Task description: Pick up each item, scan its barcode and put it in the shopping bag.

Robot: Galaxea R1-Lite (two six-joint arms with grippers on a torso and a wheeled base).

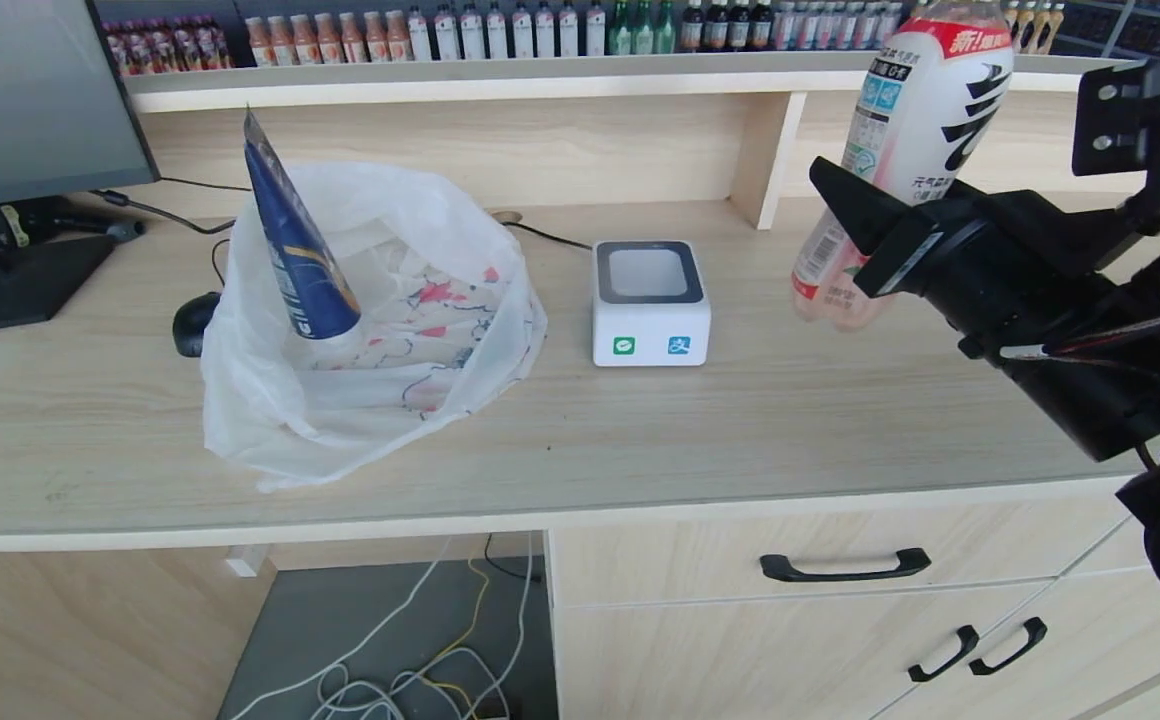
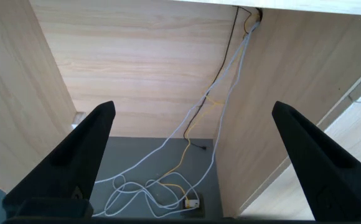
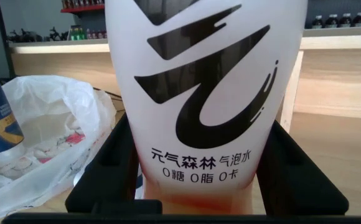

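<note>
My right gripper [image 1: 890, 235] is shut on a pale pink drink bottle [image 1: 905, 150] with a white label, held tilted above the counter to the right of the white barcode scanner [image 1: 651, 302]. In the right wrist view the bottle [image 3: 205, 93] sits between the black fingers [image 3: 115, 162]. The white shopping bag [image 1: 370, 320] stands open left of the scanner, with a blue pouch [image 1: 295, 240] sticking up out of it. My left gripper [image 2: 196, 168] hangs open below the counter, over grey floor and loose cables.
A black mouse [image 1: 192, 322] lies just left of the bag. A monitor [image 1: 30, 100] on its stand fills the counter's far left. A raised shelf [image 1: 500, 75] with rows of bottles runs along the back. Drawers [image 1: 840, 565] sit below the counter's front edge.
</note>
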